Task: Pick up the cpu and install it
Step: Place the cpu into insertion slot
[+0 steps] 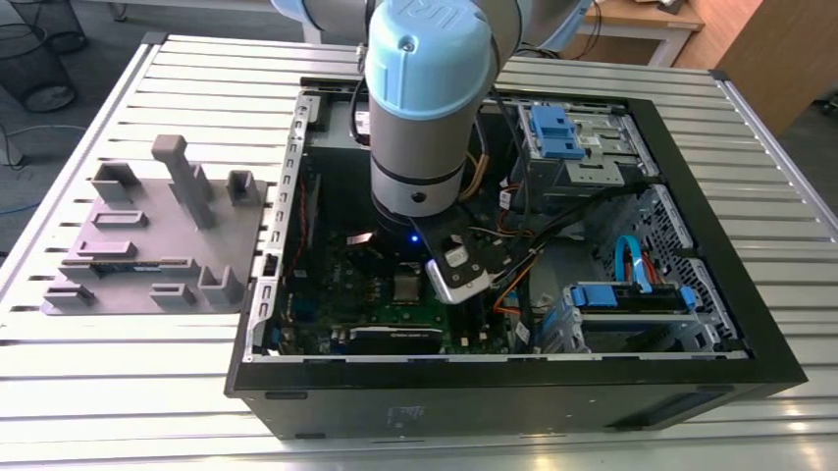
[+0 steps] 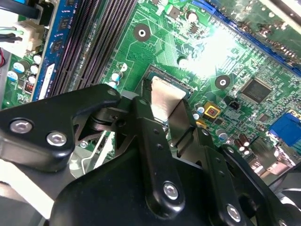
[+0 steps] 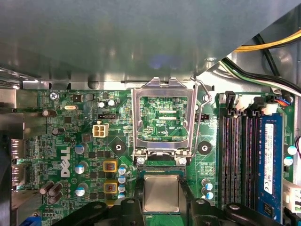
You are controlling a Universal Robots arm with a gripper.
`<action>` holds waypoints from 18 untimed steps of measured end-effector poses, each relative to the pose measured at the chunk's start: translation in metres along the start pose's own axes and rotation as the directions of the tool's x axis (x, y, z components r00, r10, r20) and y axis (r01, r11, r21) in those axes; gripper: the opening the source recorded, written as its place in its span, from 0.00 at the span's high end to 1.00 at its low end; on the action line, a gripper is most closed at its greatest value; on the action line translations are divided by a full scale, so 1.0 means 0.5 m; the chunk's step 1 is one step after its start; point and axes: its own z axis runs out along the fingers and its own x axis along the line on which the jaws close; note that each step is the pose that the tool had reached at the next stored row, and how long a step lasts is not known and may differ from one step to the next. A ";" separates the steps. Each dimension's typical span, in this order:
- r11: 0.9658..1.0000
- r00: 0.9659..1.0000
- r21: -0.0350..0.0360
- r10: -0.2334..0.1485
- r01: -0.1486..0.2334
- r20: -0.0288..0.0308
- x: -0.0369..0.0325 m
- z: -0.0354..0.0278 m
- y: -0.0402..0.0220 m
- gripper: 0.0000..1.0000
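Cpu (image 3: 161, 195) sits pinched in the gripper (image 3: 161, 187), right over the socket (image 3: 160, 166), whose metal frame (image 3: 137, 120) is flipped open.

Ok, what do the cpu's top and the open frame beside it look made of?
The cpu has a flat silver-grey top with a soft sheen, so it is probably metal with a satin finish. The frame looks like thin bare sheet metal, perhaps steel: it is bright and reflective, with folded edges.

Slatted metal table (image 1: 131, 412), wooden desk (image 1: 661, 18), grey floor (image 1: 33, 147)
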 end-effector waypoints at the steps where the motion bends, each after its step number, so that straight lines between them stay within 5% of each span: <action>1: 1.000 1.000 0.000 0.000 0.000 0.000 0.000 0.000 0.000 0.60; 6: 1.000 1.000 0.000 0.000 0.000 -0.001 0.000 -0.001 0.000 0.55; 13: 1.000 1.000 0.000 0.000 0.000 -0.001 0.000 -0.030 0.000 0.55; 18: 1.000 1.000 0.000 0.000 0.000 -0.001 0.000 -0.031 0.000 0.55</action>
